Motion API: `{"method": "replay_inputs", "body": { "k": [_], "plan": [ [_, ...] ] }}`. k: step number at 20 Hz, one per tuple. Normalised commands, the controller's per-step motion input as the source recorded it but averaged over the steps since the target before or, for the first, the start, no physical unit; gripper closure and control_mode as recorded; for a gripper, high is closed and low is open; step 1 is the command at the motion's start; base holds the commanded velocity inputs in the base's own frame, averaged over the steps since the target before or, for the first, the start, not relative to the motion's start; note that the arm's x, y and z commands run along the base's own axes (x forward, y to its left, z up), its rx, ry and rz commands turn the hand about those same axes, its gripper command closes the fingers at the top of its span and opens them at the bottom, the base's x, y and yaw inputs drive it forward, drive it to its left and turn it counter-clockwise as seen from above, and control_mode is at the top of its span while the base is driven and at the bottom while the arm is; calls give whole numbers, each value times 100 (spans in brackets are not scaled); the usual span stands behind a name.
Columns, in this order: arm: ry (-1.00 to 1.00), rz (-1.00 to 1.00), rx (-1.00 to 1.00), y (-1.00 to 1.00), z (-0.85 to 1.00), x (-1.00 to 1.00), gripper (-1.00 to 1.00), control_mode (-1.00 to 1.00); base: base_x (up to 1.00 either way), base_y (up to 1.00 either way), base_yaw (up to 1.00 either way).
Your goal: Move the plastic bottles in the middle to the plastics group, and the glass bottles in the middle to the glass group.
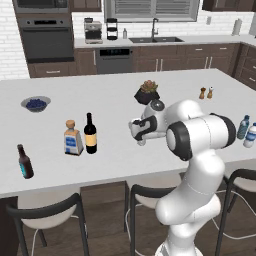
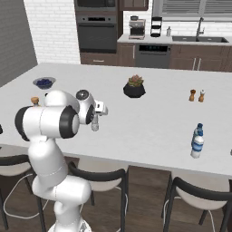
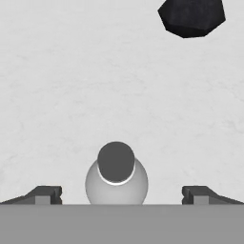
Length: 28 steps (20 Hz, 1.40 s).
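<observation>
Seen from the left base camera: a broad, matte white island counter [image 1: 115,120] bearing a tall, slim dark glass wine bottle [image 1: 90,133] with a long neck and yellow-orange label, upright just beside a squat clear bottle [image 1: 73,138] with blue-white label and tan cork stopper; further left, near the front edge, a small dark brown bottle [image 1: 24,162] with a blue label; far right, a teal-blue tinted plastic bottle [image 1: 243,127] next to a clear white-capped bottle [image 1: 250,135] with a blue label. Also a shallow grey bowl [image 1: 36,103] of dark berries, a faceted black planter [image 1: 147,93] with a succulent, and two small shakers [image 1: 206,93]. Glossy white two-finger gripper [image 1: 139,137] poised low over the counter's middle. From the right base camera: gripper [image 2: 94,123] pointing down at a small plain greyish plastic bottle [image 2: 94,125], mostly hidden behind it; the blue-labelled clear bottle [image 2: 197,146] overlapping the teal one near the right front edge, well apart. From the hand camera, looking straight down: rounded grey bottle shoulders [image 3: 116,181] topped by a cap in shadow, centred between the two dark fingertips [image 3: 45,194], jaws spread wide and touching nothing; angular black planter [image 3: 191,17] at top right on faintly mottled stone.
</observation>
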Motion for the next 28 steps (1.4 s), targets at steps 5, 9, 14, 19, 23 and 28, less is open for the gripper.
{"method": "replay_inputs", "body": {
  "k": [5, 9, 14, 19, 23, 28],
  "plan": [
    [-6, 0, 0, 4, 0, 12, -100, -100, 0, 0, 0],
    [-1, 0, 0, 1, -1, 13, -100, -100, 0, 0, 0],
    [0, 0, 0, 0, -10, 11, -100, -100, 0, 0, 0],
    [0, 0, 0, 0, 0, 0, -100, -100, 0, 0, 0],
    [0, 0, 0, 0, 0, 0, 100, -100, 0, 0, 0],
    [0, -2, -1, -7, 4, -10, 100, -100, 0, 0, 0]
  ]
}}
